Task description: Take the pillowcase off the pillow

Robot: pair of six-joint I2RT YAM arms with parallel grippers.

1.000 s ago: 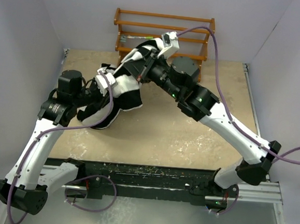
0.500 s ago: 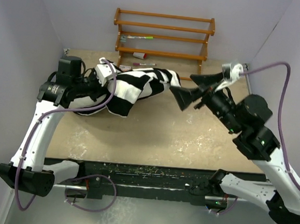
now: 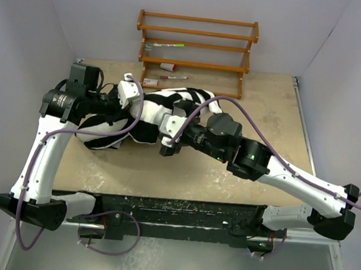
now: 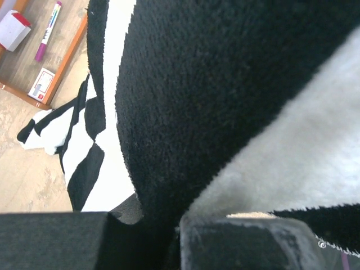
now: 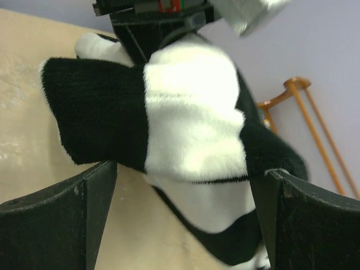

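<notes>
While the left gripper is clenched on a fold of the pillowcase, with black and white pile crowding over its fingers, the right gripper is released. Its fingers are spread wide to either side of a plump striped lobe, and whether they touch the fabric cannot be told. From above, the right gripper sits at the near edge of the pillowcase, about midway along it, and points left. The pillowcase lies as a rumpled bundle across the back left part of the table. Its left end is gathered under the left arm's wrist near the left wall, and its right end reaches toward the middle. Just behind it stands a shelf against the back wall. A pink marker and a small box lie on the lower boards, with a green marker above.
</notes>
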